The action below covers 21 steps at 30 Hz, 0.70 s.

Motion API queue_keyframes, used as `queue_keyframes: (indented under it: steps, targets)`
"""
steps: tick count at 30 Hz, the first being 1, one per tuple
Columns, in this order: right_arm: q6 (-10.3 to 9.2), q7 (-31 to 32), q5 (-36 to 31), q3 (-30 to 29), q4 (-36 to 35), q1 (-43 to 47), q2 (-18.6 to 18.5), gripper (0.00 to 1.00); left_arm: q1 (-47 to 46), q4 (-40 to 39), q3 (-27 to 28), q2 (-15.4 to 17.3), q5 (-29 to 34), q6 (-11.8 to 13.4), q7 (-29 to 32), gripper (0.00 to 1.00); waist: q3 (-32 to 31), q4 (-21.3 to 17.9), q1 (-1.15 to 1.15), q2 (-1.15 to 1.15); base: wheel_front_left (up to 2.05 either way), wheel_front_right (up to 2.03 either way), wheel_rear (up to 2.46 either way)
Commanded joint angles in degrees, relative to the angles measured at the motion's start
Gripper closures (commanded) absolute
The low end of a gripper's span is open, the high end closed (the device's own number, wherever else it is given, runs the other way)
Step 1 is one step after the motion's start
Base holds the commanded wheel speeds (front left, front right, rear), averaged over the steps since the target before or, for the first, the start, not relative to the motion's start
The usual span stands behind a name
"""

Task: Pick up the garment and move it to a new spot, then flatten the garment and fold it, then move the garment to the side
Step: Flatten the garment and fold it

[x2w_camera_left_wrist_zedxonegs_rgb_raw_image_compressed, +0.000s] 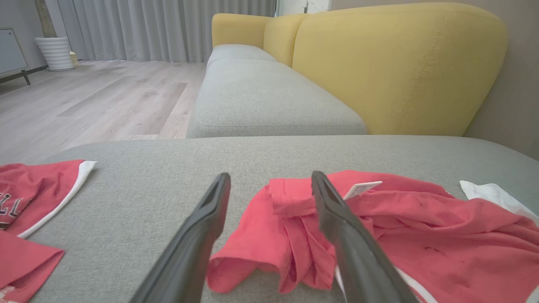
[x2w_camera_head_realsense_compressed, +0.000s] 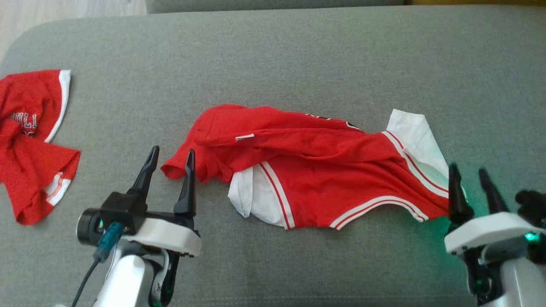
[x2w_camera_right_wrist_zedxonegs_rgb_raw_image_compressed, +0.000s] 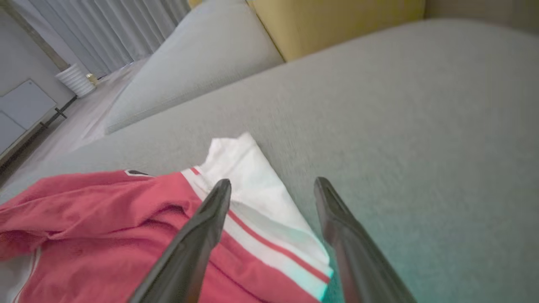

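Centrally on the grey woven cushion [x2w_camera_head_realsense_compressed: 273, 55] lies the garment [x2w_camera_head_realsense_compressed: 315, 162], a red mesh piece with a fine pitted texture, bunched into long soft folds that run across the seat. White panels edged with thin red and white stripes show at its lower middle and at its right end, where a white corner sticks up in a flat, creased flap. A small white label lies on the upper fold near its left end. Its left end flares into a loose, open edge.

Well apart, at the cushion's left edge, a second red garment [x2w_camera_head_realsense_compressed: 30, 140] with white trim and part of some lettering is crumpled in a heap. Beyond the seat stands a yellow padded backrest [x2w_camera_left_wrist_zedxonegs_rgb_raw_image_compressed: 400, 63] with a stitched seam, and pale wood floor [x2w_camera_left_wrist_zedxonegs_rgb_raw_image_compressed: 84, 105].

The left gripper [x2w_camera_head_realsense_compressed: 172, 151] has its jaws spread wide and empty; one dark finger crosses the loose edge, and contact cannot be judged. The right gripper [x2w_camera_head_realsense_compressed: 468, 170] also stands wide apart, gripping nothing, its tips just beside the striped white corner.
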Motion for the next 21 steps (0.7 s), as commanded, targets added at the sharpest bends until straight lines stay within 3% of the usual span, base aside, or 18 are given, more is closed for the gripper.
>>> queue_keyframes:
  steps: [1,12,21]
  targets:
    - [-0.05,-1.17,-2.19,1.86,-4.21,-1.08,-0.32,0.00,-0.37,-1.71,2.20,0.60,0.17,0.31,-0.71,0.00,-0.53,0.00,0.00,0.00,0.00,0.00,0.00]
    - [-0.05,0.77,-12.52,6.87,-18.82,1.38,-0.32,0.00,1.93,-1.94,2.79,1.34,-0.06,1.18,-0.70,0.00,-4.20,-0.02,0.00,0.00,0.00,0.00,0.00]
    - [-0.05,1.74,-12.52,7.94,-23.08,4.58,-0.32,0.00,2.84,-2.39,2.76,1.92,-0.29,1.78,-0.08,0.00,-4.84,-0.34,0.00,0.00,0.00,0.00,0.00]
